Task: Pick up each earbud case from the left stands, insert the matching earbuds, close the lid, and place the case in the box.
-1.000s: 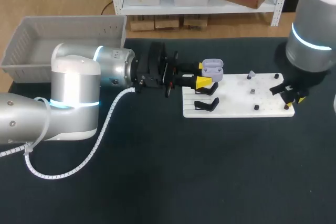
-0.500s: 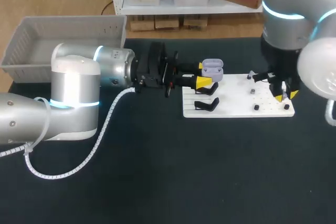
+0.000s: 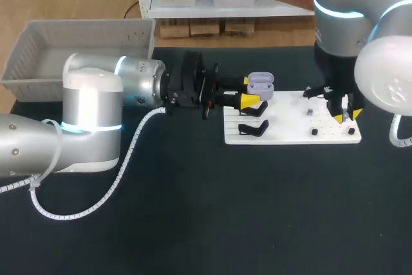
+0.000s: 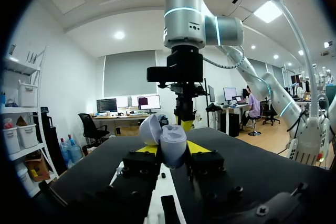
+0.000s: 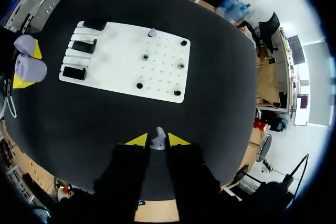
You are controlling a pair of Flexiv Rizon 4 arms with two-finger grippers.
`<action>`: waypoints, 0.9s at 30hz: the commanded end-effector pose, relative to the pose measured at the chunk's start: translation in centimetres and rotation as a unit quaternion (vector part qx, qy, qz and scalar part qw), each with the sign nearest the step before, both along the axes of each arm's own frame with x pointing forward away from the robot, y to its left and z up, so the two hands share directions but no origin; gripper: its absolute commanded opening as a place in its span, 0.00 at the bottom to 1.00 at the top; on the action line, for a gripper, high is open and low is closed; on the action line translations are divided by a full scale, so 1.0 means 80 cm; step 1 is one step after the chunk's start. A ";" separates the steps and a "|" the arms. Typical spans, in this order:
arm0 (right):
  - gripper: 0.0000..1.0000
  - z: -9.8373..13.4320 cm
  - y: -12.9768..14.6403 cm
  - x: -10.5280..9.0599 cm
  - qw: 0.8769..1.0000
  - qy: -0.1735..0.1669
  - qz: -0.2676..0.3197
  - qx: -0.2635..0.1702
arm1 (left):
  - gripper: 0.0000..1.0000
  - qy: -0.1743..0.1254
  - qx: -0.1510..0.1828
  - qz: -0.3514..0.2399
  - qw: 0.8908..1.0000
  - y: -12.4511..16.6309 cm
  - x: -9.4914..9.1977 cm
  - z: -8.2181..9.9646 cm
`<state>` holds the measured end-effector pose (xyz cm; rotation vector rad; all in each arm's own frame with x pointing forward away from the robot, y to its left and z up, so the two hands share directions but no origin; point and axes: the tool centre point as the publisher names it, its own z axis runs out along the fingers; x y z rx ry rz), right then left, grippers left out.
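Head view showed the left arm (image 3: 90, 101) lying level across the table. The left gripper (image 3: 250, 91) was clamped on the single lavender earbud case (image 3: 261, 84), lid open, over the white board (image 3: 290, 123). The right arm (image 3: 347, 11) hung upright, and the right gripper (image 5: 157, 141) pinched one grey earbud (image 5: 157, 138). A second earbud (image 5: 152, 33) and three black stands (image 5: 84, 46) sat on the board.

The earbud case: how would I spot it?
Find the white board on the dark table. At its left end the left gripper clamps the earbud case: a rounded pale lilac shell, lid open, unlike the black stands beside it.
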<state>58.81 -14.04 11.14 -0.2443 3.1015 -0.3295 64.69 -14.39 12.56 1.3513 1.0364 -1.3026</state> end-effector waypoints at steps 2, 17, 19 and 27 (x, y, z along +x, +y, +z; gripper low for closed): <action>0.00 0.014 0.007 0.001 0.999 -0.016 -0.030 -0.019 | 0.00 -0.001 -0.001 0.003 1.000 0.000 -0.002 -0.001; 0.00 0.084 0.064 -0.017 0.977 -0.079 -0.200 0.017 | 0.00 -0.001 -0.001 0.003 1.000 0.000 -0.002 -0.001; 0.00 0.089 0.067 -0.019 0.973 -0.083 -0.211 0.033 | 0.00 -0.001 0.000 -0.003 1.000 -0.006 -0.006 -0.003; 0.00 0.094 0.085 -0.018 0.971 -0.077 -0.220 0.054 | 0.00 0.000 -0.002 -0.017 1.000 -0.015 -0.016 -0.011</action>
